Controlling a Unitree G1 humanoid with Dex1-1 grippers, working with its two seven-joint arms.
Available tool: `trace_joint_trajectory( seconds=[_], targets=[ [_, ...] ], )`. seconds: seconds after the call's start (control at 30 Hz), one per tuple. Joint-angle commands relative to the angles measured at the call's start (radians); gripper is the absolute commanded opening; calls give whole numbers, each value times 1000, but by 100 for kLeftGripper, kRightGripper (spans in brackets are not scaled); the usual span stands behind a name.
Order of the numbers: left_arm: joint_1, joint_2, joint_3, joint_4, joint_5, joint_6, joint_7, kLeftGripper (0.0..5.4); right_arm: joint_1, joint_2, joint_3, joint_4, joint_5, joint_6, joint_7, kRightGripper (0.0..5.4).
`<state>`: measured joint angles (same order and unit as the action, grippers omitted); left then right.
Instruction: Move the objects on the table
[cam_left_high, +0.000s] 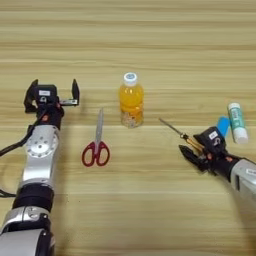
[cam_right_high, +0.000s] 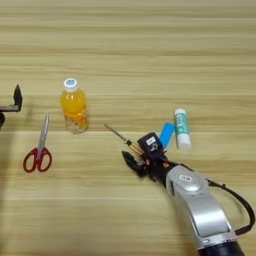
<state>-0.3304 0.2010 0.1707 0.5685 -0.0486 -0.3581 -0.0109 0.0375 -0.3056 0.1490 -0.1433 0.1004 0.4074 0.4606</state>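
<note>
Right end effector (cam_right_high: 134, 161) closing on the thin orange-handled screwdriver (cam_right_high: 122, 138) on the light wooden worktop (cam_left_high: 150, 40).
Left end effector (cam_left_high: 52, 95) sits spread at 9 o'clock from the small orange-juice bottle (cam_left_high: 131, 101); red-handled scissors (cam_left_high: 96, 143) lie between them.

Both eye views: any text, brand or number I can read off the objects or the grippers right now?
None can be read.
Orange-juice bottle: lower label shows only a blurred pattern, no legible words.
White-and-green tube: green band, any print too small to read.
Right gripper, at the screwdriver handle: white sticker, illegible.
Left gripper: white sticker, illegible.
Scissors and blue block: no markings visible.
</note>
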Motion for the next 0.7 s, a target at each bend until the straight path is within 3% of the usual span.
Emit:
trace_joint_trajectory(
  seconds=[0.03,0.43,0.7],
  targets=[
    [10,-7,-6,-16,9,19,7,540,32,-22,15,-22,-30,46,-18,238],
    [14,-13,-9,-26,14,23,13,540,47,-32,51,-60,-27,62,-2,92],
    [17,-18,-14,-34,18,26,21,540,56,-33,97,-73,11,79,57,90]
  ],
)
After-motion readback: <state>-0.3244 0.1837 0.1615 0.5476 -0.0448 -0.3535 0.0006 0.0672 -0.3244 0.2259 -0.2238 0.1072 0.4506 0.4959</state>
